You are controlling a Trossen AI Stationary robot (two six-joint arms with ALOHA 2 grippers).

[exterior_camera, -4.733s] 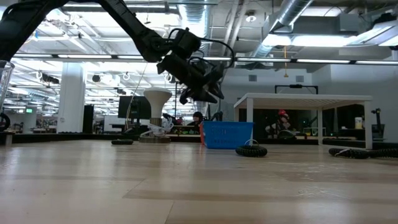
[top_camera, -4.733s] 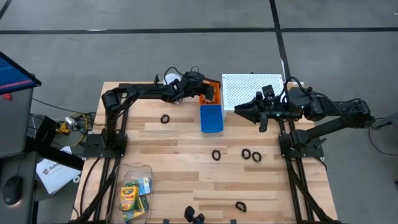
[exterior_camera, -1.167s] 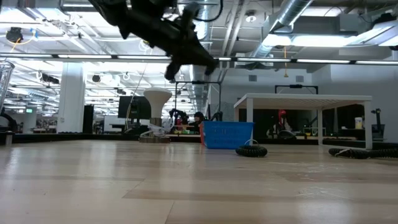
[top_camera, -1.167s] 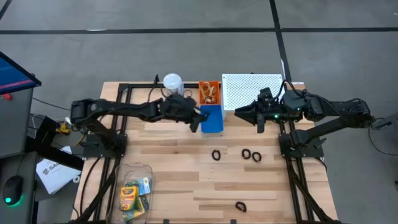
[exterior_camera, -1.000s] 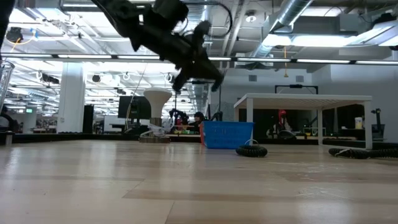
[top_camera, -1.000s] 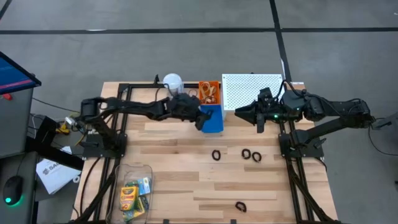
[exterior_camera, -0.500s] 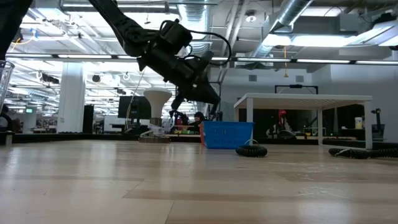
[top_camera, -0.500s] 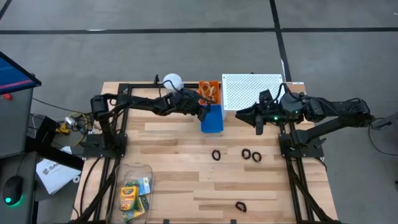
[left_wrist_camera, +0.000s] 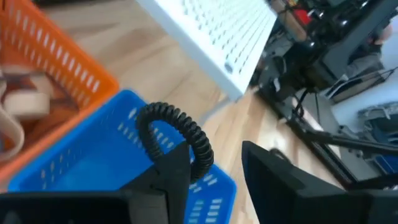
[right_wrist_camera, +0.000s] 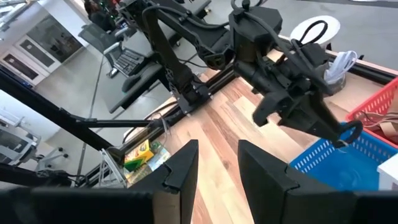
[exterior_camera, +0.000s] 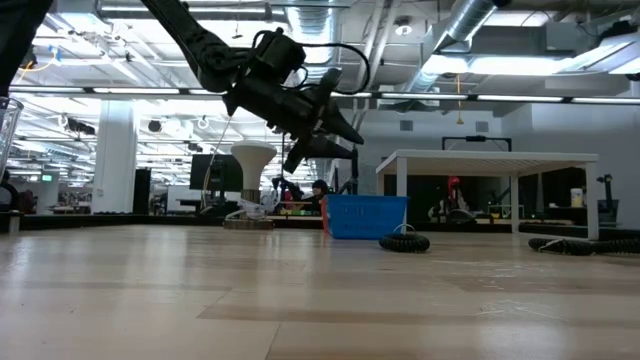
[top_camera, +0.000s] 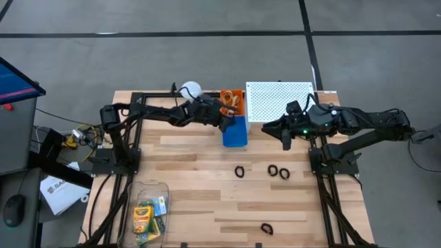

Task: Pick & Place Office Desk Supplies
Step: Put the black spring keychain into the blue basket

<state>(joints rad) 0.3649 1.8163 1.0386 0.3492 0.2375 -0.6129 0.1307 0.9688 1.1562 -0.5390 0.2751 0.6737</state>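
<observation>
One black coiled ring clip (left_wrist_camera: 177, 127) at left gripper (left_wrist_camera: 211, 168), over blue bin (top_camera: 234, 131), tabletop 12 o'clock. Fingers part-spread, coil against one finger. Judged light, springy, snag-prone; grip across coil band. Right gripper (right_wrist_camera: 217, 165) spread, idle, 2 o'clock.

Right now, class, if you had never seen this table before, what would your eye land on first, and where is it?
The left gripper hangs above the blue basket at the far middle of the table, a black coiled ring hooked on one finger, jaws apart. Just behind it sits an orange basket of tan rubber bands, beside the white perforated shelf. More black rings lie mid-table, and a clear tub of crayon boxes sits at the near left.
</observation>
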